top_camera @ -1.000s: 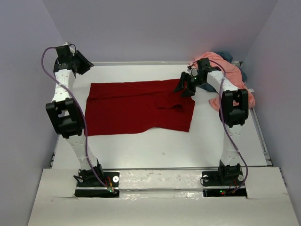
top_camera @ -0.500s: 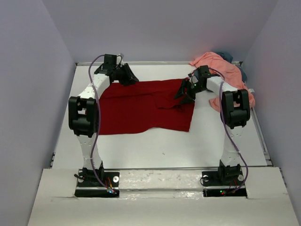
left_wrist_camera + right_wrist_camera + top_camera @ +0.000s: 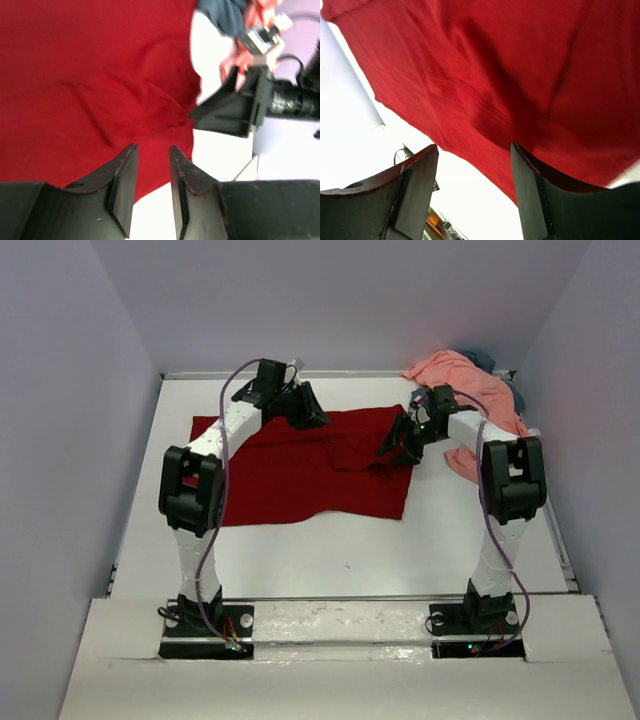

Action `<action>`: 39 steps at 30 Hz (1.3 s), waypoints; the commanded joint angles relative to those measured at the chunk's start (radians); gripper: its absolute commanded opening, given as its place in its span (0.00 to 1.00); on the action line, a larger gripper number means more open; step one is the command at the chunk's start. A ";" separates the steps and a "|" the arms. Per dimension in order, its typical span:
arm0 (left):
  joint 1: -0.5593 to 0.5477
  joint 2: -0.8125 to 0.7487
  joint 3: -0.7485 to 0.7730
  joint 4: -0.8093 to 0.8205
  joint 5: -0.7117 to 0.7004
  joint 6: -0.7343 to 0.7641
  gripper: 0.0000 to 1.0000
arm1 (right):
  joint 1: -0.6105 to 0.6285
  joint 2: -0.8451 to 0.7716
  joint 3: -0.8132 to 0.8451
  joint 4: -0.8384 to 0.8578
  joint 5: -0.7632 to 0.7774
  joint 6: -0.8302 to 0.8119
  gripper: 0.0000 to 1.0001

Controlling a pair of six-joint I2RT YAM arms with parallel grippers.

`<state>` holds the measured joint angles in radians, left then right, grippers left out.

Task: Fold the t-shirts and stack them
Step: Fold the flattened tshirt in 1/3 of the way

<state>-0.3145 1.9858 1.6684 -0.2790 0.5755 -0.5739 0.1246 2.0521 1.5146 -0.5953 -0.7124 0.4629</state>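
now left hand (image 3: 316, 418) swung over dark red shirt (image 3: 290, 478); it and right hand (image 3: 397, 448) gaping.

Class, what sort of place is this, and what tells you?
Probably a robot test cell: a white table boxed in by plain walls, two arms bolted at its near edge, a dark red t-shirt spread out.

The white bench (image 3: 330, 555) carries a dark red t-shirt (image 3: 290, 475) spread mostly flat across its middle, nearer the far edge than the near one, its right end rumpled into a small fold. In the far right corner a salmon pink t-shirt (image 3: 455, 370) lies in a crumpled heap trailing down the right edge, with a blue-grey t-shirt (image 3: 487, 359) bunched against its far side
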 commanded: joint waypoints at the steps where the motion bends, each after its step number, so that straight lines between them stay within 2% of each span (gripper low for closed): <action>1: -0.081 -0.016 -0.012 0.027 0.046 -0.024 0.40 | -0.016 -0.075 -0.036 0.029 0.034 0.011 0.65; 9: -0.129 0.030 -0.018 0.061 0.084 -0.053 0.40 | -0.025 -0.095 -0.082 0.043 0.045 0.016 0.65; 14: -0.135 0.060 -0.021 0.051 0.067 -0.050 0.36 | -0.025 -0.081 -0.088 0.061 0.044 0.023 0.64; 29: -0.146 0.211 0.037 -0.114 -0.003 0.022 0.34 | -0.025 -0.055 -0.088 0.084 0.037 0.036 0.64; 30: -0.147 0.215 0.039 -0.120 -0.009 0.025 0.35 | -0.025 -0.050 -0.085 0.086 0.036 0.037 0.64; 32: -0.152 0.226 0.048 -0.129 -0.017 0.034 0.43 | -0.025 -0.043 -0.082 0.088 0.040 0.037 0.63; 39: -0.158 0.260 0.091 -0.166 -0.037 0.045 0.43 | -0.025 -0.017 -0.067 0.089 0.041 0.040 0.60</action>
<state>-0.4633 2.2475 1.7061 -0.4004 0.5369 -0.5507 0.1051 2.0186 1.4235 -0.5407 -0.6724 0.4950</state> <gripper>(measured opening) 0.429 0.601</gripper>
